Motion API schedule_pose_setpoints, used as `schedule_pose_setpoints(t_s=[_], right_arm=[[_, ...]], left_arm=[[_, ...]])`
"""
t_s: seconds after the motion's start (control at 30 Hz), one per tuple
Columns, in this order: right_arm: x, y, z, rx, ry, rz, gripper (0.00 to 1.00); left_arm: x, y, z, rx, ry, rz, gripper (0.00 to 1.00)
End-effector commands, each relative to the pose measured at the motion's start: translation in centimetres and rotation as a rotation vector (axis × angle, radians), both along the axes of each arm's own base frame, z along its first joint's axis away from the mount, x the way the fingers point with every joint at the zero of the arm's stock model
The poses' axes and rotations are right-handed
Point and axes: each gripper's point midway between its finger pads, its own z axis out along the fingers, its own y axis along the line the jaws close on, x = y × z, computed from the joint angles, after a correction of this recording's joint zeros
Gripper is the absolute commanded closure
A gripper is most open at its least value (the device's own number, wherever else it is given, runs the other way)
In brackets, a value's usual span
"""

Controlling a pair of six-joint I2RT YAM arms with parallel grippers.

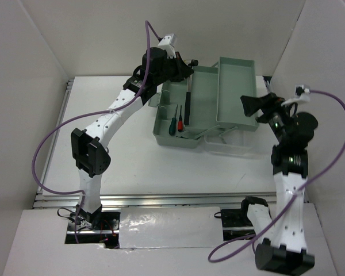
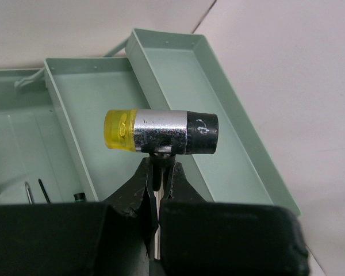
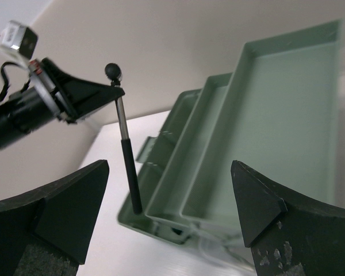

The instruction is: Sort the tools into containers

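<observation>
The sage-green toolbox (image 1: 236,86) stands open at the back middle, its trays spread to the right. My left gripper (image 1: 183,68) is shut on the hammer's metal shaft just below the head (image 2: 161,131), which has one yellow and one black face. The black handle (image 1: 187,106) hangs down over the base compartment (image 1: 164,109); it also shows in the right wrist view (image 3: 130,175). A green-handled screwdriver (image 1: 172,125) and a red-handled one (image 1: 179,122) lie in the base. My right gripper (image 1: 254,106) is open and empty beside the right tray (image 3: 276,115). I cannot make out the scissors.
White walls close in the table on the left, back and right. A clear plastic piece (image 1: 230,144) lies under the toolbox's right trays. Both trays (image 2: 218,115) hold nothing in the left wrist view.
</observation>
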Motion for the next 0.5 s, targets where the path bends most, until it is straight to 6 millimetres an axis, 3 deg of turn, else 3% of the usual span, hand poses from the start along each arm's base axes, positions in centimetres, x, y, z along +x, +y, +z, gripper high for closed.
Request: schedule_pose_setpoints(t_s=[0.0, 0.03, 0.07, 0.13, 0.17, 0.2, 0.23, 0.3, 0.33, 0.4, 0.43, 0.47], right_arm=[[4.9, 2.3, 1.7, 0.202, 0.031, 0.161, 0.06], [6.2, 3.3, 0.1, 0.216, 0.087, 0.195, 0.06], [5.8, 3.3, 4.7, 0.204, -0.056, 0.201, 0.09], [6.6, 5.1, 5.1, 0.199, -0.057, 0.249, 0.09], [8.2, 4.7, 3.8, 0.19, -0.002, 0.225, 0.09], [9.0, 7.0, 4.0, 0.148, 0.007, 0.29, 0.09], [8.4, 7.3, 6.3, 0.104, -0.045, 0.294, 0.09], [11.2, 9.5, 3.8, 0.093, 0.057, 0.325, 0.08], [11.0, 11.2, 4.7, 0.06, 0.05, 0.368, 0.08], [12.6, 12.6, 4.1, 0.037, 0.068, 0.371, 0.07], [12.6, 14.0, 5.1, 0.02, 0.042, 0.396, 0.07], [13.5, 14.6, 4.4, 0.02, 0.061, 0.399, 0.07]], left_arm=[[-3.6, 0.9, 8.9, -0.136, -0.144, -0.049, 1.0], [-4.1, 0.8, 8.7, -0.136, -0.131, -0.062, 1.0], [-4.2, 0.8, 8.7, -0.138, -0.129, -0.062, 1.0], [-4.6, 0.7, 9.0, -0.148, -0.127, -0.077, 1.0], [-4.6, 0.7, 9.1, -0.153, -0.125, -0.077, 1.0], [-4.7, 0.6, 9.2, -0.157, -0.123, -0.08, 1.0], [-4.8, 0.5, 9.3, -0.162, -0.121, -0.083, 1.0], [-4.9, 0.3, 9.1, -0.161, -0.115, -0.084, 1.0], [-4.9, 0.2, 8.9, -0.158, -0.111, -0.087, 1.0], [-4.9, 0.2, 8.6, -0.154, -0.106, -0.089, 1.0], [-4.9, 0.1, 8.6, -0.154, -0.105, -0.09, 1.0], [-4.9, 0.1, 8.4, -0.149, -0.104, -0.092, 1.0]])
